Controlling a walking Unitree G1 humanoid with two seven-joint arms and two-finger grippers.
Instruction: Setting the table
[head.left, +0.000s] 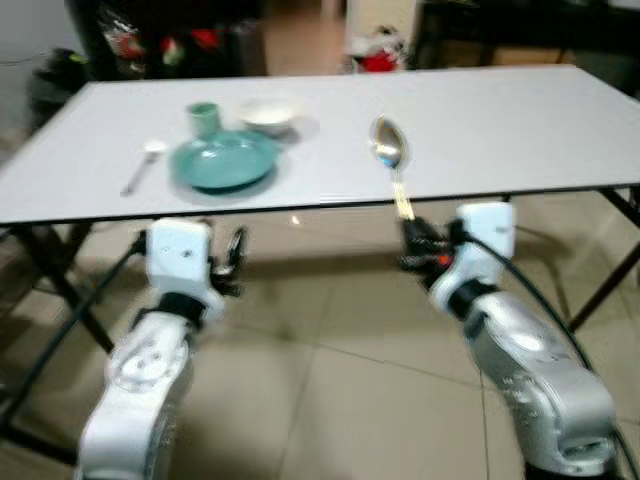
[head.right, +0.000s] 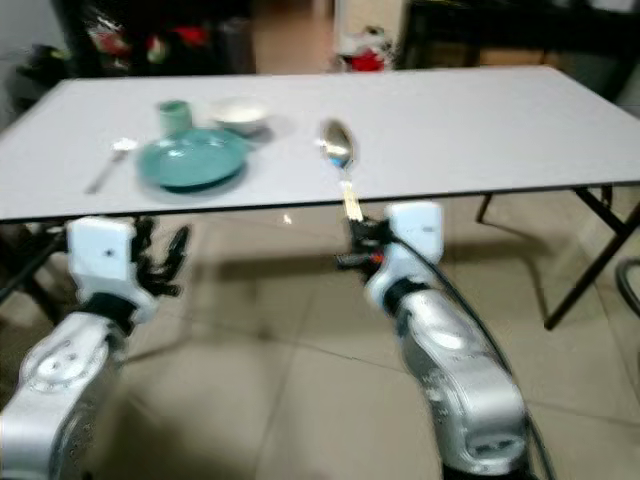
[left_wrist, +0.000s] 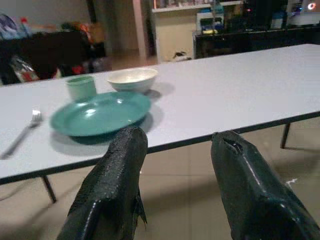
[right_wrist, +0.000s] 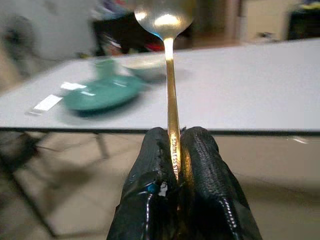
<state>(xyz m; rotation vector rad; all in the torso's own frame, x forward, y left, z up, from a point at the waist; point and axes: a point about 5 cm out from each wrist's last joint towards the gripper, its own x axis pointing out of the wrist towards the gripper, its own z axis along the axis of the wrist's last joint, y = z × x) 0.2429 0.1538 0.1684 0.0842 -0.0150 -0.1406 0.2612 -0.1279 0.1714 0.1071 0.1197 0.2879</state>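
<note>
My right gripper (head.left: 418, 240) is shut on the handle of a metal spoon (head.left: 391, 152), which stands upright with its bowl above the white table's front edge (head.left: 470, 193). In the right wrist view the spoon (right_wrist: 171, 90) rises from between the two black fingers (right_wrist: 147, 200). On the table's left part lie a teal plate (head.left: 224, 160), a green cup (head.left: 203, 118), a white bowl (head.left: 266, 115) and a fork (head.left: 140, 165). My left gripper (head.left: 234, 262) is open and holds nothing, above the table's height and short of its front edge, in front of the plate (left_wrist: 100, 113).
Black folding table legs (head.left: 60, 290) stand on the tiled floor at both sides. Dark furniture and red objects (head.left: 380, 58) lie behind the table. The right half of the tabletop (head.left: 520, 120) is bare.
</note>
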